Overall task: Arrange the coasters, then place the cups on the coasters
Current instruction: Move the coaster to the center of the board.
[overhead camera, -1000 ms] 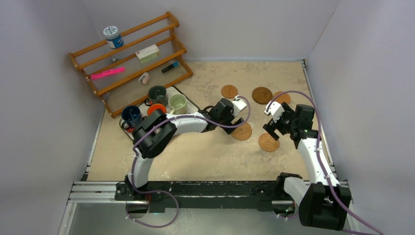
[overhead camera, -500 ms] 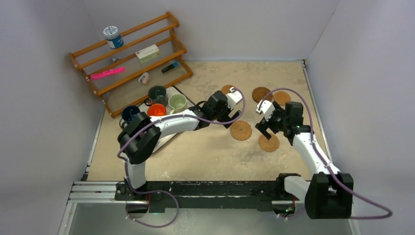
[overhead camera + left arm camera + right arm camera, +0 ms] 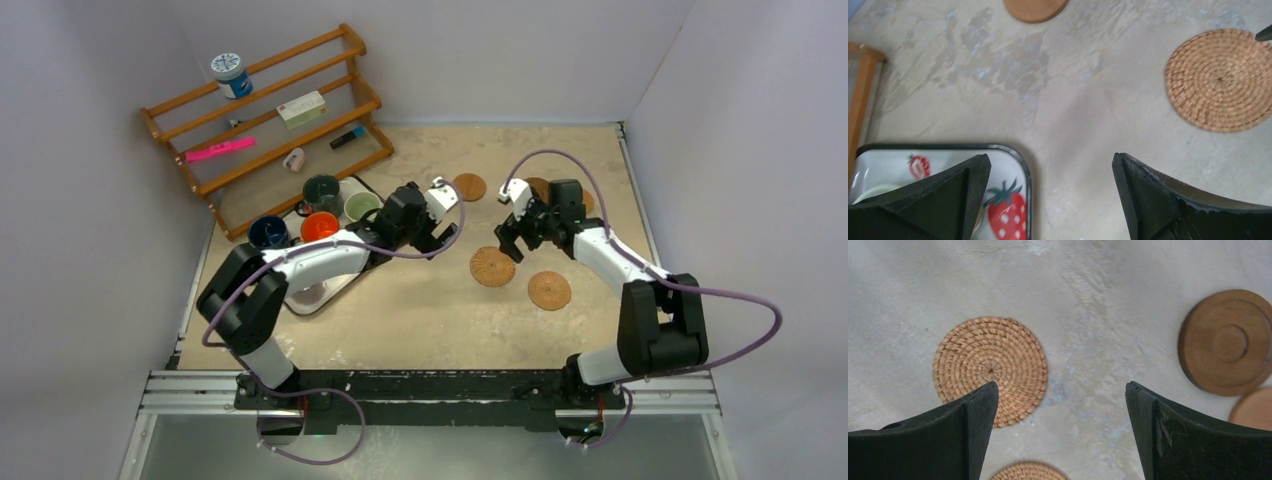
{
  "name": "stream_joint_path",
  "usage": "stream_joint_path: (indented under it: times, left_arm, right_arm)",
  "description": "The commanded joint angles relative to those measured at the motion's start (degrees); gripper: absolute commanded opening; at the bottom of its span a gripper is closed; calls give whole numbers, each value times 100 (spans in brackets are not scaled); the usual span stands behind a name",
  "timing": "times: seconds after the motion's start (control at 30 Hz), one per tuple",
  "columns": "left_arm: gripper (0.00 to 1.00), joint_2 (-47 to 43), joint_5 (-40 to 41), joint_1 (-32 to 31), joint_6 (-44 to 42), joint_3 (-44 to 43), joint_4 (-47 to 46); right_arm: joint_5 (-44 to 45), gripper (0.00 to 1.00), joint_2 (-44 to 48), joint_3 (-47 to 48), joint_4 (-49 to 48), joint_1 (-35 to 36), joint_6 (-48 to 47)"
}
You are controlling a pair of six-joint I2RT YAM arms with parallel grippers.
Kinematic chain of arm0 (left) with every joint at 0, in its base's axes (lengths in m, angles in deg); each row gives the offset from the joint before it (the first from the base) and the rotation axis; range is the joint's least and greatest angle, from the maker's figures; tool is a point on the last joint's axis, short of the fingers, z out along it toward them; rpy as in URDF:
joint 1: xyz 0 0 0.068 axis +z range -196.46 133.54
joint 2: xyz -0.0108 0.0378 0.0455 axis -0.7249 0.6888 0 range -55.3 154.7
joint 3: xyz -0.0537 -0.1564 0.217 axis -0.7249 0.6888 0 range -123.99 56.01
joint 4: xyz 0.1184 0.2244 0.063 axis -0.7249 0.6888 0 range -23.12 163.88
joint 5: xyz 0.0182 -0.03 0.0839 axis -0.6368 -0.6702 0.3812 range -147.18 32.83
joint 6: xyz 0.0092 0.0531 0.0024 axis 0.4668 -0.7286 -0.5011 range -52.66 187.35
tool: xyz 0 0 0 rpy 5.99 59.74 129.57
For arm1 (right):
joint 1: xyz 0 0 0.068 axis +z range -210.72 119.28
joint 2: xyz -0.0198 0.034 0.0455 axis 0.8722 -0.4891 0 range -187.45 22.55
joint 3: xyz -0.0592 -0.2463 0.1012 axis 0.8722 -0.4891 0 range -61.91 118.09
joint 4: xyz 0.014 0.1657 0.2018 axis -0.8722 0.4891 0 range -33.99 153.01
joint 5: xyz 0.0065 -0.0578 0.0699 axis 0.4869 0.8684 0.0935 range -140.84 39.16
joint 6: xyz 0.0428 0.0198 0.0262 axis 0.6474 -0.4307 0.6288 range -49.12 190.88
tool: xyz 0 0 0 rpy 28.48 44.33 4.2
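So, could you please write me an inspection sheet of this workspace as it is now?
Surface: table, beige and mottled; no spill seen.
Job's things: two woven coasters near the centre; three wooden coasters further back, two partly behind the right arm; four cups seen by the strawberry tray, none on a coaster.
Clutter: wooden rack with a jar and small items.
Hands: left hand open, empty; right hand open, empty.
Cables: purple cables loop above the arms; no snag seen.
Surroundings: white walls; metal rail at the near edge.

left arm (image 3: 320, 258) extended | left hand (image 3: 1049, 159) jaws wide apart | right arm (image 3: 615, 258) extended | right hand (image 3: 1062, 386) jaws wide apart
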Motion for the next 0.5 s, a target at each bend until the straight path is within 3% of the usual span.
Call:
stream_joint_path:
  times: [0.0, 0.27, 0.47]
  left_arm:
    - [100, -920, 4, 330, -282, 553, -243]
    - [100, -2281, 39, 625, -616, 1690, -541]
    - [100, -2683, -67, 630, -552, 2213, -893]
  right_arm:
    - [739, 99, -84, -283, -709, 513, 119]
    - [1622, 99, -563, -393, -1224, 814, 50]
    - [1961, 99, -781, -409, -1318, 992, -32]
